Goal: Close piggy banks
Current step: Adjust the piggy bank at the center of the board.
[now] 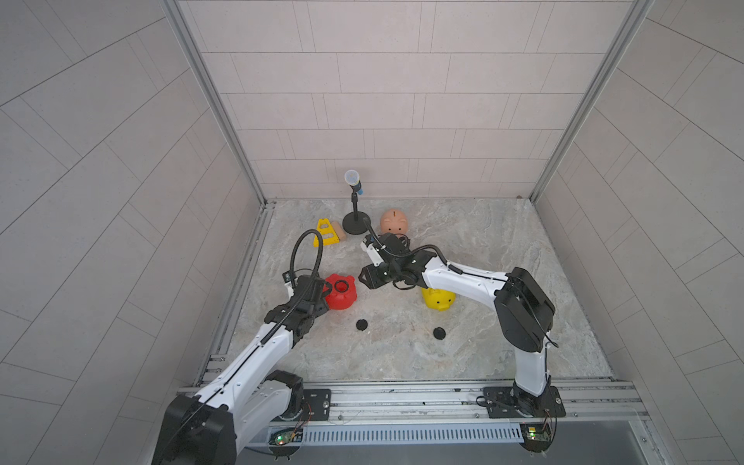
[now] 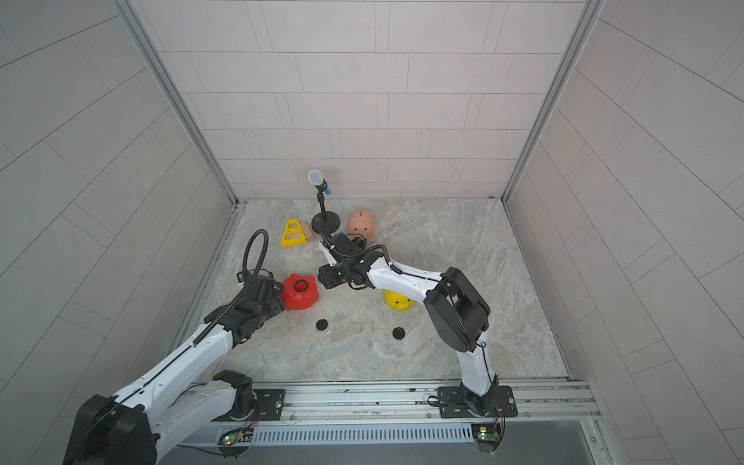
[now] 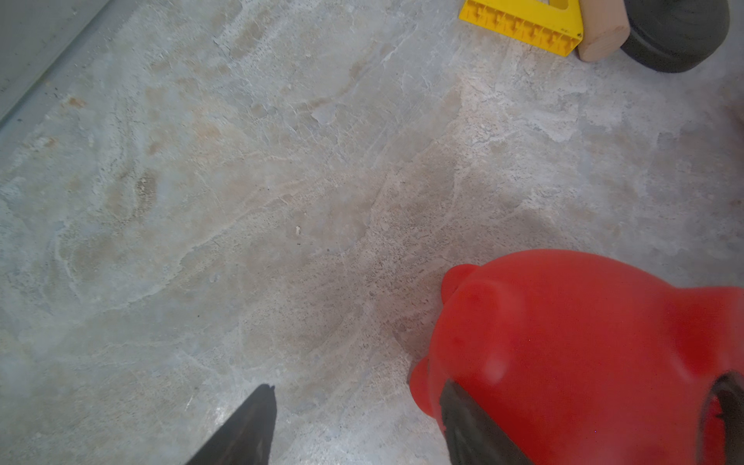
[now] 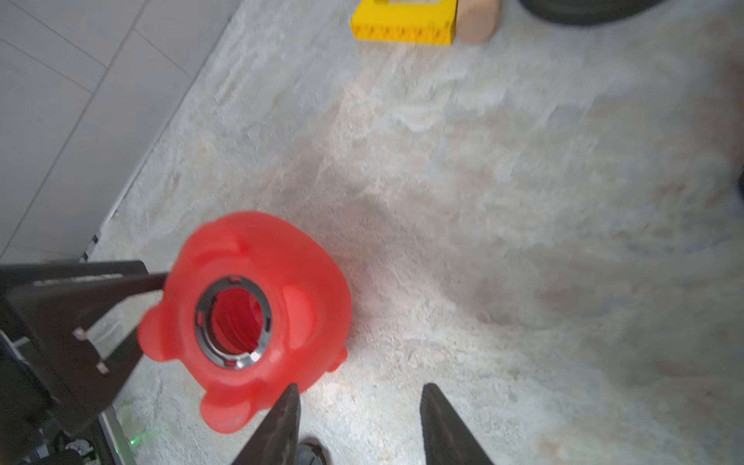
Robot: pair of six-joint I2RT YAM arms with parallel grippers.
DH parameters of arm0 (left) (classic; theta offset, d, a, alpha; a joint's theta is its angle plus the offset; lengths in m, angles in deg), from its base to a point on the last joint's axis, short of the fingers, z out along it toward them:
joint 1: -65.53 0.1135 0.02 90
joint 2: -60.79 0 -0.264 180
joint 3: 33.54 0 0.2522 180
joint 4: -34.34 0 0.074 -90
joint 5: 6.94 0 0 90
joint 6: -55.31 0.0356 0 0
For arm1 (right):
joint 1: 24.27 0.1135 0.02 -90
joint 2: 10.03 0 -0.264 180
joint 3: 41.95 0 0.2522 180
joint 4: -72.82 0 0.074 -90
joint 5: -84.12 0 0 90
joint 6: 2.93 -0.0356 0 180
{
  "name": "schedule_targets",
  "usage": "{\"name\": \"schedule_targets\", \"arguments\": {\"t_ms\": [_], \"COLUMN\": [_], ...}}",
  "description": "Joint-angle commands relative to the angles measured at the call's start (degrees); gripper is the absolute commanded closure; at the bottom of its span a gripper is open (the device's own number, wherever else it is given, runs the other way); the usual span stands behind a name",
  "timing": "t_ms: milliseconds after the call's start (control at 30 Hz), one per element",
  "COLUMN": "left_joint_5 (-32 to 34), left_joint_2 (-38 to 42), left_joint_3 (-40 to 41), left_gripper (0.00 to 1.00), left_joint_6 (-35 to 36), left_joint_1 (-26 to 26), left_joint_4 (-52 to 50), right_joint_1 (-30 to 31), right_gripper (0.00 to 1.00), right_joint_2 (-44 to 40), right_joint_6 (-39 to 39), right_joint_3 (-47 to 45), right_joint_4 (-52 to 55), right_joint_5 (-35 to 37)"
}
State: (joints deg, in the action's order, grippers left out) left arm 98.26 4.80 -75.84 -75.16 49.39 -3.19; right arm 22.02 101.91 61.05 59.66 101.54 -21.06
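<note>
The red piggy bank [image 1: 340, 293] [image 4: 249, 322] lies belly up at the left, and its round black-rimmed belly hole stands open. My left gripper [image 1: 325, 293] [image 3: 356, 402] is open beside it. One finger [image 3: 475, 426] rests against the pig's side, and bare floor shows between the fingers. My right gripper [image 1: 361, 277] [image 4: 360, 402] hovers open and empty just right of the red pig. The yellow piggy bank [image 1: 439, 301] is partly hidden under the right arm. The peach-pink piggy bank [image 1: 394, 220] stands upright at the back. Two black round plugs [image 1: 362, 324] [image 1: 439, 333] lie on the floor.
A microphone on a stand [image 1: 356, 209] rises at the back middle. A yellow triangular frame [image 1: 327, 232] and a wooden block [image 1: 340, 234] lie to its left. Tiled walls close off three sides. A metal rail [image 1: 402, 396] runs along the front.
</note>
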Motion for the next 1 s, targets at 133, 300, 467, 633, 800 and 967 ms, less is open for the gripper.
{"name": "schedule_targets", "arguments": {"t_ms": [133,300,467,633,800,967], "left_joint_5": [-0.69,-1.13,-1.23,-1.62,-1.94,-2.02], "left_joint_2": [1.60,1.78,1.84,1.15,0.53,-0.17], "left_joint_3": [1.13,1.20,1.29,1.03,0.94,0.68], "left_gripper": [0.29,0.29,0.29,0.29,0.29,0.29], "left_joint_6": [0.46,0.56,0.65,0.74,0.83,0.83], "left_joint_1": [0.67,0.90,0.97,1.08,1.23,1.40], "left_joint_4": [0.73,0.57,0.70,0.83,0.98,1.10], "right_joint_1": [-0.60,-0.60,-0.67,-0.58,-0.49,-0.18], "right_gripper": [0.51,0.51,0.51,0.51,0.51,0.52], "right_joint_2": [8.62,14.75,19.51,21.96,22.54,22.03], "right_joint_6": [0.66,0.57,1.14,1.17,2.08,2.66], "right_joint_3": [12.63,21.50,27.78,29.54,29.76,28.28], "right_joint_4": [6.96,10.54,13.94,14.63,15.80,15.93], "right_joint_5": [1.52,0.33,-0.85,-2.22,-3.06,-3.93]}}
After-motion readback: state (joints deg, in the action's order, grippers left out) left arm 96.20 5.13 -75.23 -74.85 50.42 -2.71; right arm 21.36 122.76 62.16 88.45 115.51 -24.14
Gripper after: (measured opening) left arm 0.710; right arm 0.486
